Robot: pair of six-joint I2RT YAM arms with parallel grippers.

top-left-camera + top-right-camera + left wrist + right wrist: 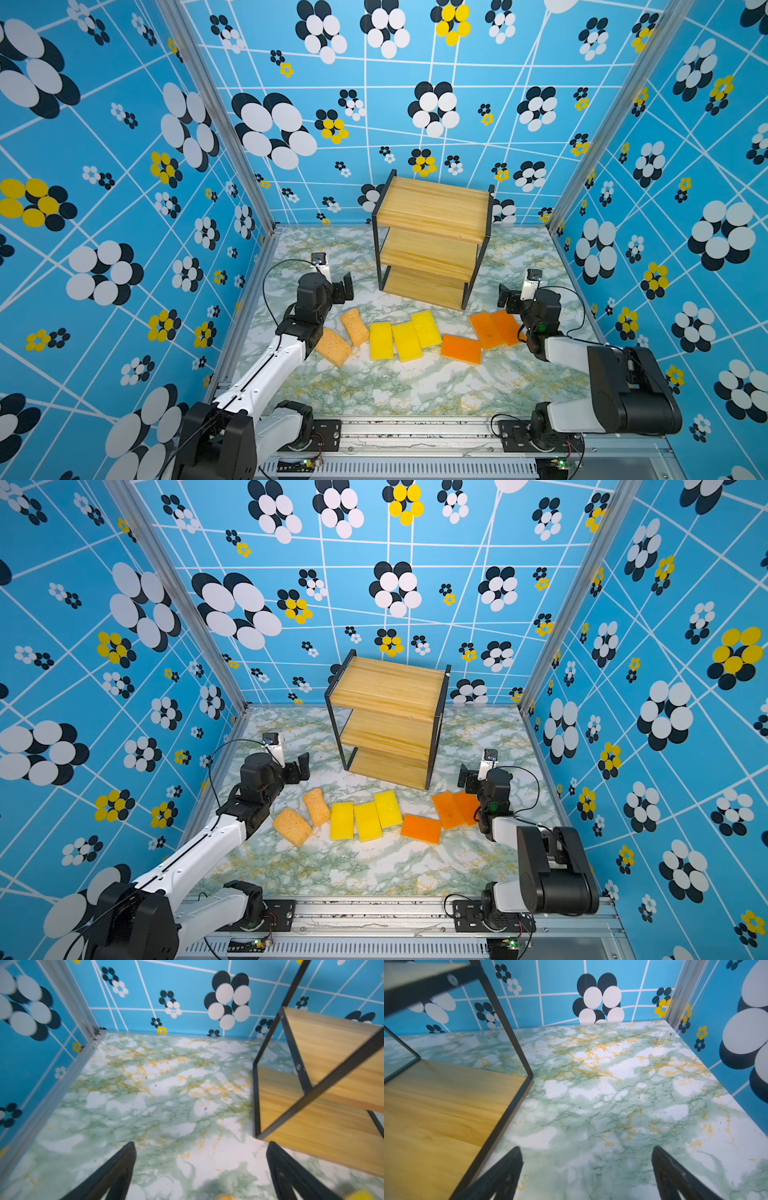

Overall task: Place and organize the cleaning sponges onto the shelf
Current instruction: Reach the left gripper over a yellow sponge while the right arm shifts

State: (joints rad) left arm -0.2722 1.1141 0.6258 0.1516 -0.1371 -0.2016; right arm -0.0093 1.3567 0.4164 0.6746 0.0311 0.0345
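Several cleaning sponges lie in a row on the marbled table in front of the shelf (432, 208) (386, 688): two tan ones (332, 347) (354, 326) on the left, three yellow ones (406, 341) in the middle and three orange ones (461, 349) on the right. All three wooden boards of the shelf are bare. My left gripper (345, 287) (200, 1145) hovers open and empty just behind the tan sponges, left of the shelf (332, 1053). My right gripper (505, 296) (586, 1149) stands open and empty behind the orange sponges, right of the shelf (436, 1115).
Blue flower-patterned walls (124, 208) close the table in on the left, back and right. An aluminium rail (415, 432) carrying both arm bases runs along the front edge. The shelf stands slightly turned near the back wall.
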